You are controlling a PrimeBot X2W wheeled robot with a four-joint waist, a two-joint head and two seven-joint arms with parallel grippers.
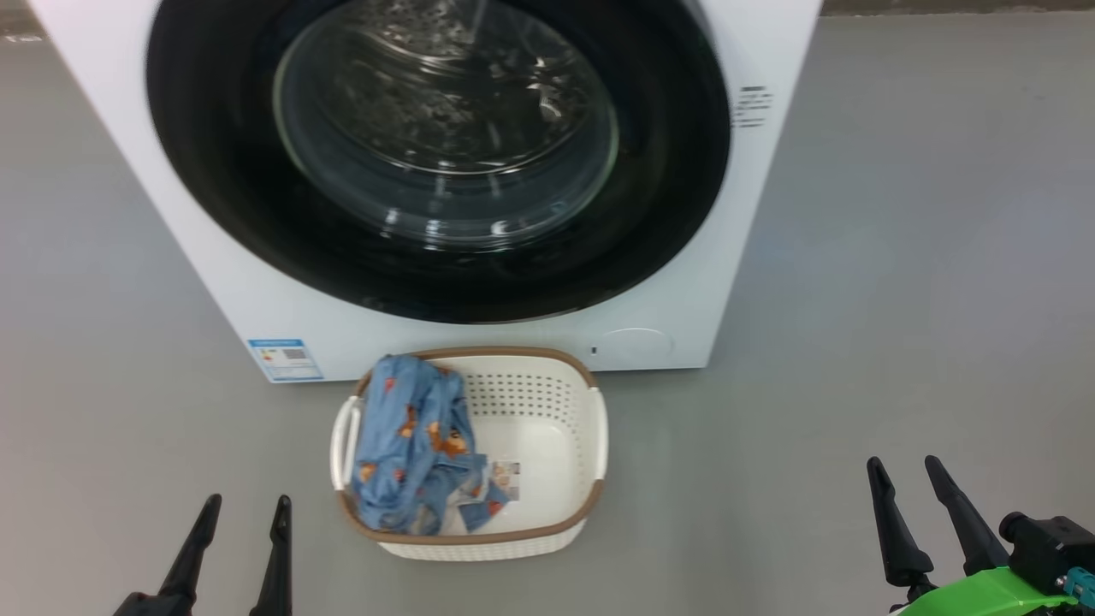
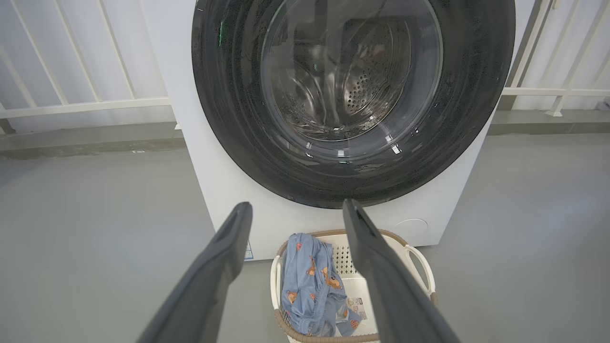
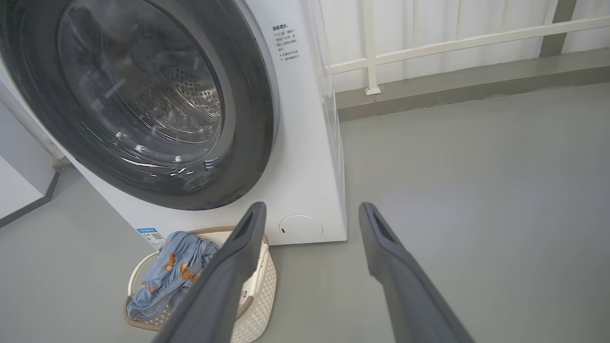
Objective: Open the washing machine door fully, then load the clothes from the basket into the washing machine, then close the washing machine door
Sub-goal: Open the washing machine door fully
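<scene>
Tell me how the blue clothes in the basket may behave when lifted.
The clothes lie crumpled and folded, so they are probably floppy and will drape. They look thin, so likely light. A hanging fold may catch on the basket rim.

Door [image 1: 214,171] is showing glossy black around glass. Drum [image 2: 362,90] is gleaming as perforated steel. Machine [image 1: 257,325] is looking smooth. Basket [image 1: 547,395] is reading as perforated plastic, clothes [image 1: 411,445] as soft cloth. Floor [image 1: 855,342] is looking matt.

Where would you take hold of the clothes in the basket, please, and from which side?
I would grip the raised bunch of the clothes from above. They lie heaped against the left wall of the basket, whose rim likely blocks a sideways approach. The open left gripper is nearer.
</scene>
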